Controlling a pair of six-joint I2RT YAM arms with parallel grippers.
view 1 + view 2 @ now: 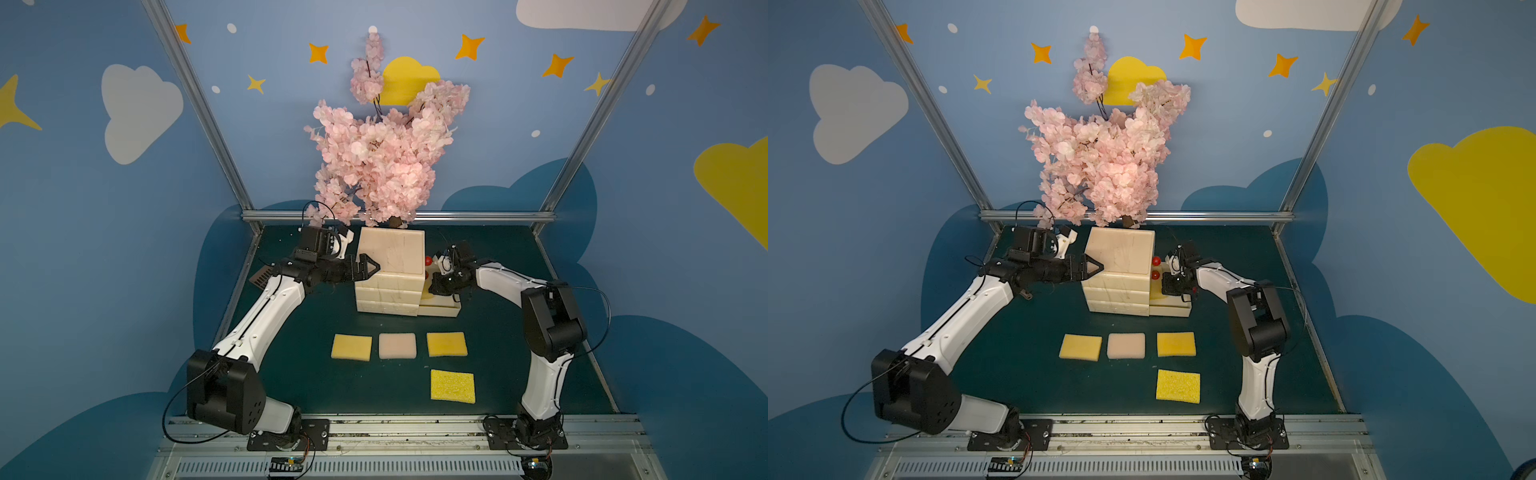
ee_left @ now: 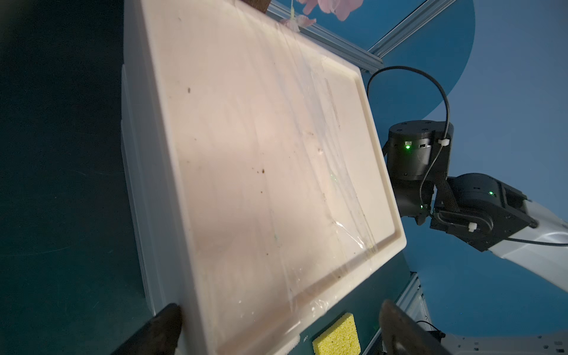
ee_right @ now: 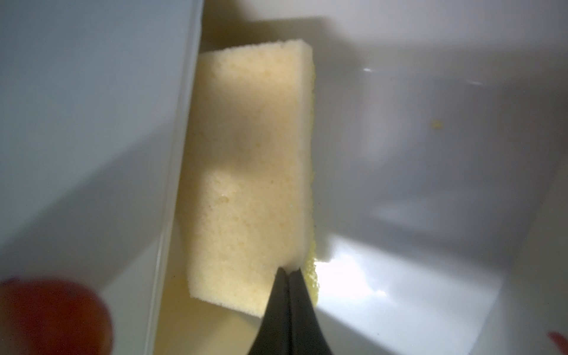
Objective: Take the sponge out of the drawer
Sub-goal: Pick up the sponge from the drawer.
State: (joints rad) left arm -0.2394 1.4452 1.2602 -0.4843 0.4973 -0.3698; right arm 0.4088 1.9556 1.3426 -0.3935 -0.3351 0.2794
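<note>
While left gripper (image 1: 371, 267) gapes at cabinet (image 1: 390, 253), right gripper (image 3: 288, 270) tight on sponge (image 3: 249, 172) beside knob (image 3: 52, 316).

Five sponges (image 1: 351, 347) (image 1: 397, 345) (image 1: 446, 344) (image 1: 452, 386) (image 3: 250, 172), one drawer unit (image 1: 390, 266), three red knobs (image 1: 1156, 261) (image 1: 1155, 274), one tree (image 1: 382, 158), two arms (image 1: 266, 316) (image 1: 540, 374).

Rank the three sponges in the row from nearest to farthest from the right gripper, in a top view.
From the right gripper, holding the drawer sponge:
1. Golden-yellow sponge, right end.
2. Pink sponge, middle.
3. Light yellow sponge, left end.
</note>
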